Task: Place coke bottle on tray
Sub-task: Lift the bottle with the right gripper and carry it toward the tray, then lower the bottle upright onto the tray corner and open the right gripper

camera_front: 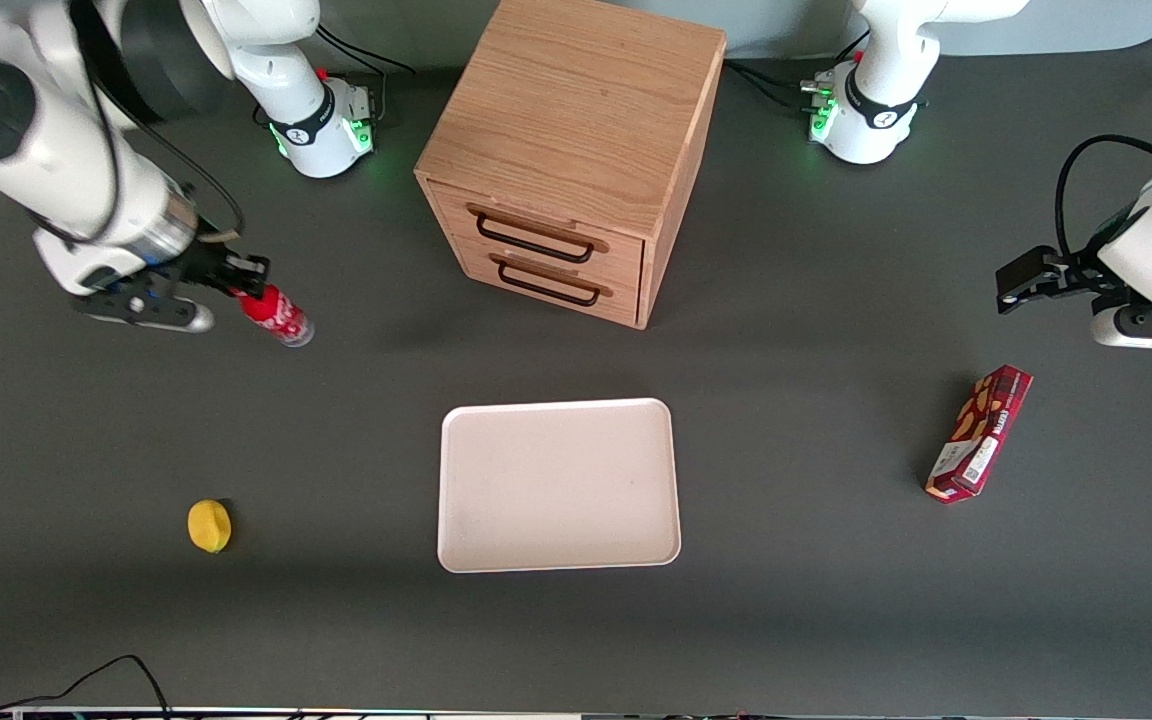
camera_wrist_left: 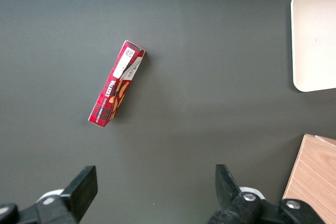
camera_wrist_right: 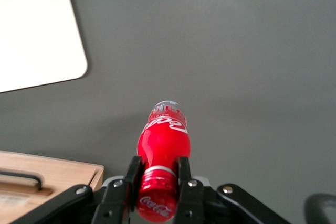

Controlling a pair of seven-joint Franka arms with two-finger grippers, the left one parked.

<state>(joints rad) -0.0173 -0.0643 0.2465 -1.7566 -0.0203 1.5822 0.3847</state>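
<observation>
Lemon nearest camera. Gripper pinching coke bottle at neck, toward working arm's end; tray well apart.

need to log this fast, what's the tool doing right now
Tool: closed on the coke bottle at its neck, toward the working arm's end of the table, off to the side of the tray, which holds nothing yet.
</observation>
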